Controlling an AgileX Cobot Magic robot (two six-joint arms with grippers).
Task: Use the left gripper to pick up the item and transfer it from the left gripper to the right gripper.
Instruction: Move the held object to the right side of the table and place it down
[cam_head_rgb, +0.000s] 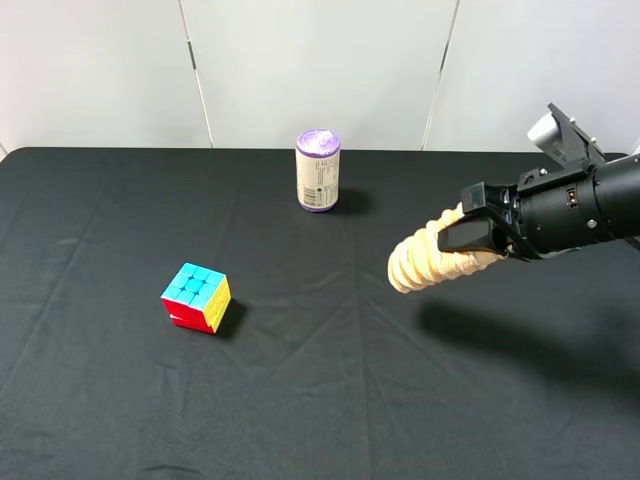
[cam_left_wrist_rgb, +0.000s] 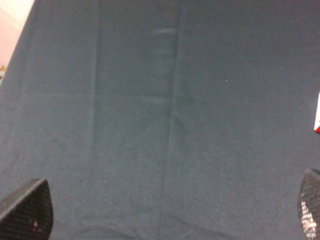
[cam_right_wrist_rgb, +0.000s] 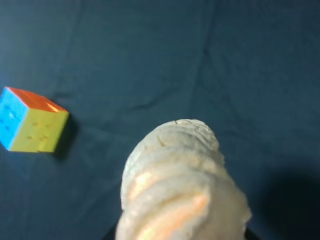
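Observation:
The item (cam_head_rgb: 425, 262), a tan ribbed roll, hangs in the air above the right half of the table. My right gripper (cam_head_rgb: 470, 238) is shut on its far end, with its black arm reaching in from the right. In the right wrist view the item (cam_right_wrist_rgb: 182, 180) fills the foreground and hides the fingers. My left gripper (cam_left_wrist_rgb: 169, 207) is open and holds nothing. Its two fingertips (cam_left_wrist_rgb: 27, 207) stand far apart over bare black cloth. The left arm does not show in the exterior high view.
A multicoloured puzzle cube (cam_head_rgb: 196, 297) lies on the black cloth at the left, also seen as the cube (cam_right_wrist_rgb: 32, 122). A purple-lidded can (cam_head_rgb: 318, 170) stands upright at the back centre. A red-and-white sliver (cam_left_wrist_rgb: 317, 117) shows at the left wrist view's edge.

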